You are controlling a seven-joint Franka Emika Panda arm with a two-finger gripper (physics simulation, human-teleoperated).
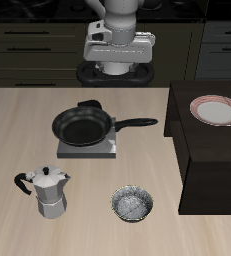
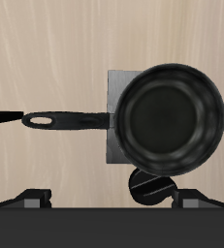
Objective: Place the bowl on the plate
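Hanging high at the back of the table, your gripper point(image 1: 118, 68) holds nothing and touches nothing. From the wrist view the two finger tips sit well apart at the frame's edge, so the jaws look spread, though the front camera is too blurred to confirm it.

Right below the hand is the pan point(image 2: 172, 118) on its grey burner point(image 2: 115, 116), handle sticking out sideways. Not your target, so lift clear over it.

Your bowl point(image 1: 133, 204) is well away, close to the table's front edge, just beside the moka pot point(image 1: 49, 190). Come down straight over one side of its rim, one finger inside, one outside, and pinch the wall; the metal looks slippery, so close firmly.

The plate point(image 1: 216, 110) waits up on the dark raised box point(image 1: 209, 170), so you'll need height before you carry across.
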